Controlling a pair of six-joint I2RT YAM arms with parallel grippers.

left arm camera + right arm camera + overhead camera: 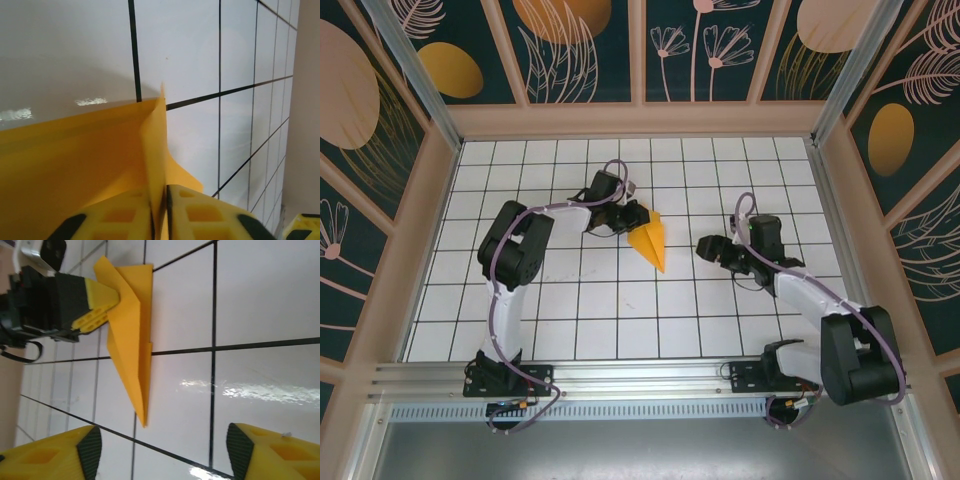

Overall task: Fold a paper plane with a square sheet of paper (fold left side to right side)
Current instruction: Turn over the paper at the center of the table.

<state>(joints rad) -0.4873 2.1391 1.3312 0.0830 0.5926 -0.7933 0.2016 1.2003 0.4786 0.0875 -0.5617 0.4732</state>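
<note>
Orange paper plane (651, 241) lies near mid-surface (580, 300), already a narrow dart w/ a centre ridge. Its nose points toward the arm bases, wide tail toward the far wall.

Left pincer (636, 218) is clamped on the tail end. Its wrist view shows both yellow fingers (200, 212) pressed together w/ the upright ridge sandwiched between them and paper spreading off to the sides. Prob. reason for that hold: pinching the ridge sets the centre crease and stops the light sheet skating on the glossy tiles. Grabbing at the tail also leaves the nose & long edges free. Whether the tail is lifted off the tiles can't be told.

Right pincer (704, 246) hovers just beside the plane on its right, not touching, jaws apart & holding nothing. From its wrist cam the fingertips (260, 450) frame the nose, low over the tiles. Judgement: it sits facing the plane so it can come in to press a wing or crease w/o crossing the other arm.

Task-wise the folds look abt done: shape reads as a finished plane, no flat square showing. Likely to-do: firm up the crease, then release. Risk: thin paper may tear or spring open if the clamped arm pulls while the nose drags on the tile.
</note>
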